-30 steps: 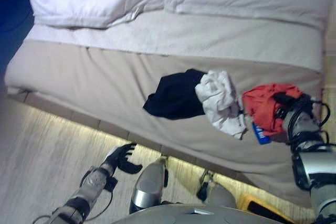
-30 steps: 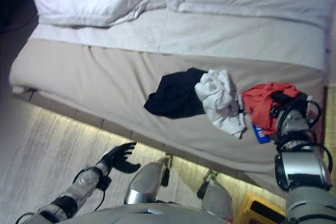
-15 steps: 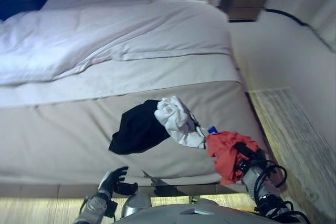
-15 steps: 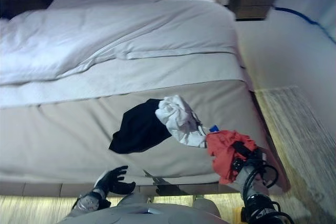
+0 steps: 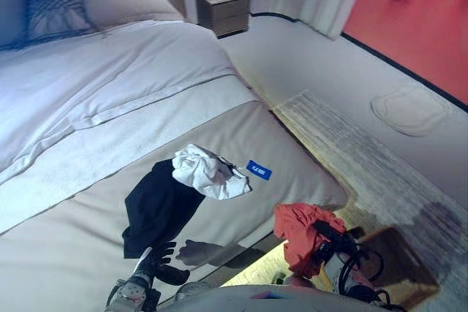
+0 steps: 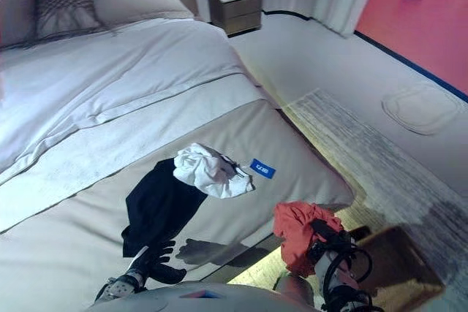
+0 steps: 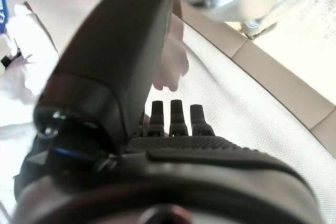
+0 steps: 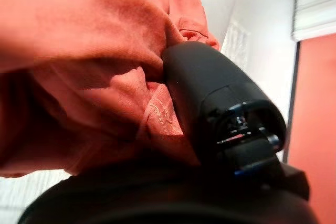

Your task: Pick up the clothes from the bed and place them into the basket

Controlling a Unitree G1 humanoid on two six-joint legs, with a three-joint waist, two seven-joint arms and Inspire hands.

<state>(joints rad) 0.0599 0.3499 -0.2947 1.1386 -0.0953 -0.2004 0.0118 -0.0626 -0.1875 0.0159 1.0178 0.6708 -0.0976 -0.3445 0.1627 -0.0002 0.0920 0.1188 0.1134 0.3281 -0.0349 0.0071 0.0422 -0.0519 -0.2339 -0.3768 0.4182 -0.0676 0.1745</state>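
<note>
A: Red garment (image 6: 300,230) bunched in the right hand (image 6: 330,248), clear of the bed (image 6: 88,107), over the floor. Basket in view on the floor beside the bed.

B: Black garment (image 5: 155,208) and white garment (image 5: 206,172) left on the bed. Left hand (image 5: 158,262) empty, fingers loosely spread, at the bed edge.

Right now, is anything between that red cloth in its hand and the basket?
No, nothing is between the red cloth and the basket. The right hand holds the red cloth off the bed, over the floor.
</note>
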